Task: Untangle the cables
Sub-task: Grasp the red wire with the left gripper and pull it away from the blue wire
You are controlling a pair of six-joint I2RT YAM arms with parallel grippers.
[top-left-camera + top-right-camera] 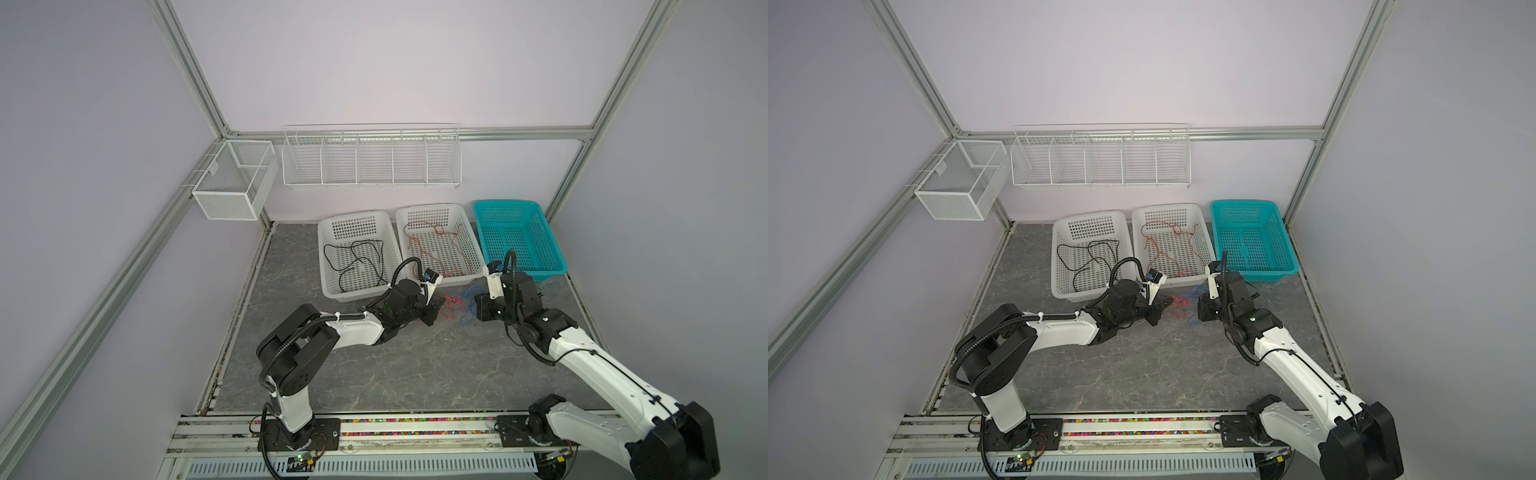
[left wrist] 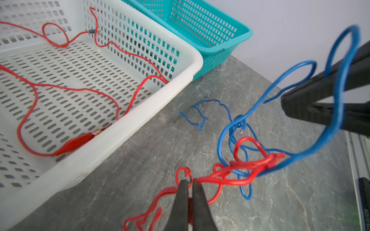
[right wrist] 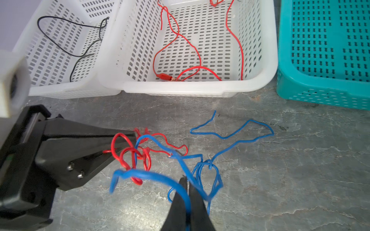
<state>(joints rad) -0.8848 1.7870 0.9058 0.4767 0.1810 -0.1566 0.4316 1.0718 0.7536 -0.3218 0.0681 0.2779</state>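
A red cable [image 1: 449, 303] and a blue cable [image 1: 466, 319] lie knotted together on the grey table [image 1: 374, 365] at the centre of both top views, just in front of the baskets. The left tool [image 2: 190, 183], at the lower middle of its wrist view, is pinched tight on the red cable. The right tool [image 3: 187, 180] is likewise closed, gripping the blue cable. A black cable [image 1: 360, 259] lies in the left white basket [image 1: 353, 294]. A second red cable [image 1: 437, 228], ending in a red clip, lies in the middle white basket [image 1: 428, 212]. The teal basket [image 1: 544, 272] stands at right. The only writing is white characters beginning "J625" on a black strip [image 2: 365, 210] at the lower right edge of the left wrist view; the rest is unreadable.
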